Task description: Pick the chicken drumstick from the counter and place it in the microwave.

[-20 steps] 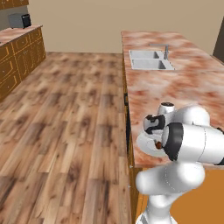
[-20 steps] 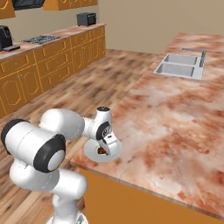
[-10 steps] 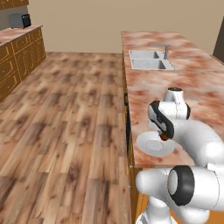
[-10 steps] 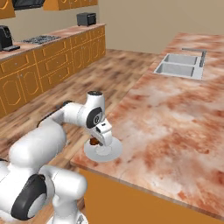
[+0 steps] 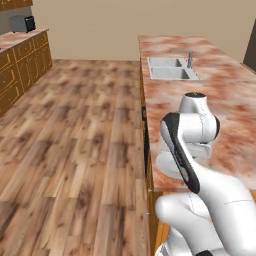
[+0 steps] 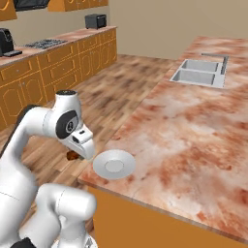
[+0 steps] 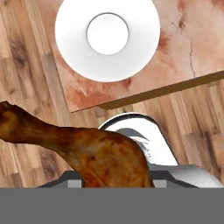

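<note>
I find the tool (image 6: 77, 151) swung off the desk (image 6: 193, 126), now pinching the chicken drumstick (image 7: 78, 148) over the floor; microwave transfer pending.

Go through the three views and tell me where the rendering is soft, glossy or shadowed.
Left base view: even flat light, the counter marbling soft. Right base view: the white plate casts only a faint shadow, and the far cabinets look slightly blurred. Hand view: the chicken drumstick is close, glossy and sharp in the shut gripper; the floor planks below look smeared.
</note>
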Controlling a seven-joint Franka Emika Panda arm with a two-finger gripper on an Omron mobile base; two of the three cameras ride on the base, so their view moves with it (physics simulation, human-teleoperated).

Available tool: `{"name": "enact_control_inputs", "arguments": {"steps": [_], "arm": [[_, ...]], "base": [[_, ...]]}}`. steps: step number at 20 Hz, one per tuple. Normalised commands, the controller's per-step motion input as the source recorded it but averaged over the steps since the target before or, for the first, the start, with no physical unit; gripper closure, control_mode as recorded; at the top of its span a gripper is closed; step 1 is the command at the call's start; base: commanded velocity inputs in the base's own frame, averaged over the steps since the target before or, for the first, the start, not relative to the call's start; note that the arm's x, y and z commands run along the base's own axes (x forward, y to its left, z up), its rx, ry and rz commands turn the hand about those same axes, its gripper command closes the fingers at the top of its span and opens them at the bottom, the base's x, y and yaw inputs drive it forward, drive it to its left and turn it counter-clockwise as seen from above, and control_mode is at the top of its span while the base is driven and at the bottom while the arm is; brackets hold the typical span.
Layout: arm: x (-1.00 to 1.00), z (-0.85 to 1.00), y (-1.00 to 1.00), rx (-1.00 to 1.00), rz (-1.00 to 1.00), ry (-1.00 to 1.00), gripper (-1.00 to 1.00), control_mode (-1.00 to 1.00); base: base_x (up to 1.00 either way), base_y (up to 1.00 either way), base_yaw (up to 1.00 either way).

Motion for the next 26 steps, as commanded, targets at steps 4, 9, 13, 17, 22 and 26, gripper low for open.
{"name": "enact_control_inputs", "arguments": {"steps": [4,9,13,17,22,26], "arm": [[-0.89,0.59,0.54,0.00,0.20,0.04,1.00,-1.00],[-0.90,0.32,0.45,0.00,0.17,0.02,1.00,-1.00],[-0.30,0.00,0.08,0.00,0.06,-0.01,1.00,-1.00],[0.00,0.00,0.00,0.00,0.00,0.00,1.00,1.00],[0.00,0.00,0.00,0.00,0.00,0.00,1.00,1.00],[0.00,0.00,0.00,0.00,0.00,0.00,1.00,1.00]], "base": [[0.00,0.00,0.00],[0.00,0.00,0.00],[0.00,0.00,0.00],[-0.12,0.00,0.03],[-0.37,0.09,0.74],[-0.21,0.03,1.00]]}}
